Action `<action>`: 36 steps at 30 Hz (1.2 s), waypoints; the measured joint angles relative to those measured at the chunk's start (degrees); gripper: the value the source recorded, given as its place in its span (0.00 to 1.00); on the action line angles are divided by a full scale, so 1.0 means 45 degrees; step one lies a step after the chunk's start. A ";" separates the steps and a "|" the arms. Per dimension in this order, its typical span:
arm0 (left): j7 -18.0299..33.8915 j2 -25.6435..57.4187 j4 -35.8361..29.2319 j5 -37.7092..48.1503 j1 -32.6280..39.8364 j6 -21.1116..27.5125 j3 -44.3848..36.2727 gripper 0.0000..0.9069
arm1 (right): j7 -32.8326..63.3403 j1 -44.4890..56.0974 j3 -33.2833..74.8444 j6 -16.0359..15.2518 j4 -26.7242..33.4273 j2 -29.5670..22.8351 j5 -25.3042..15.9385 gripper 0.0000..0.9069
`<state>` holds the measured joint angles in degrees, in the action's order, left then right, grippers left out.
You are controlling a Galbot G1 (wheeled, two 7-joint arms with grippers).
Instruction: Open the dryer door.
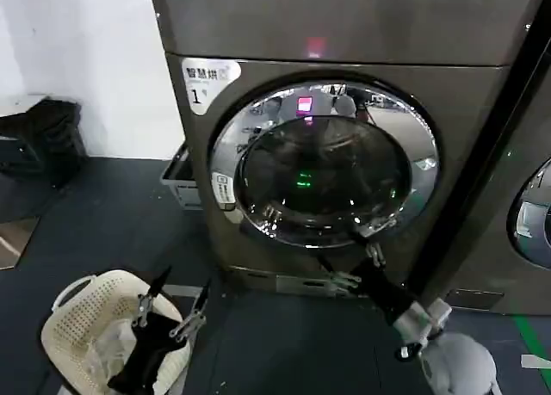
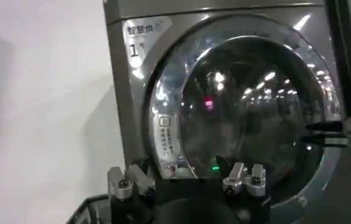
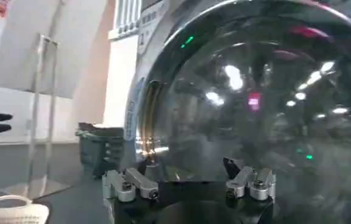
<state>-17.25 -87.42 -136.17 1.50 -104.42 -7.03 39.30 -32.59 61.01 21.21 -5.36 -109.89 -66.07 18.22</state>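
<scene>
The right gripper point(image 1: 363, 240) had its fingers spread apart, reaching up to the chrome rim of the dryer door point(image 1: 325, 164) at about the five o'clock point of the porthole; whether the fingertips touched the rim or held anything could not be told. In the right wrist view both fingers point(image 3: 250, 181) stood wide, the dark glass looming close before them. The right arm rose slantwise from low at the right up toward the door. The left gripper point(image 1: 172, 305) hung low and well apart from the machine, over a white laundry basket point(image 1: 82, 313), fingers parted and empty. The dryer point(image 1: 344, 33) stood straight ahead, its door shut flush against the front. Dark floor point(image 1: 112, 223) lay open at the dryer's nine o'clock side; a neighbouring machine point(image 1: 525, 223) crowded its three o'clock side.
</scene>
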 joint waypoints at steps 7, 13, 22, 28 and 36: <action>0.0099 -0.0027 -0.0139 -0.0190 -0.0211 -0.0073 -0.0006 1.00 | -0.0010 -0.1896 -0.1742 -0.0100 0.1362 -0.0016 -0.0052 1.00; 0.0098 -0.0043 -0.0326 -0.0193 -0.0266 -0.0066 -0.0026 1.00 | -0.0043 -0.3022 -0.2715 -0.0270 0.2308 -0.0284 0.0159 1.00; 0.0116 -0.0014 -0.0325 -0.0248 -0.0320 -0.0170 -0.0185 1.00 | 0.0009 -0.4402 -0.3758 -0.0357 0.3365 -0.0487 0.0206 1.00; 0.0118 0.0015 -0.0318 -0.0274 -0.0362 -0.0240 -0.0268 1.00 | 0.0083 -0.5134 -0.4262 -0.0380 0.3716 -0.0704 0.0196 1.00; 0.0069 -0.0025 -0.0403 -0.0353 -0.0459 -0.0168 -0.0333 1.00 | 0.0175 -0.6044 -0.4805 -0.0374 0.4272 -0.1001 0.0203 1.00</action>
<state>-16.94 -87.53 -137.98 -0.09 -106.48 -7.79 37.80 -31.80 33.81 -0.41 -7.05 -90.67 -70.57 19.14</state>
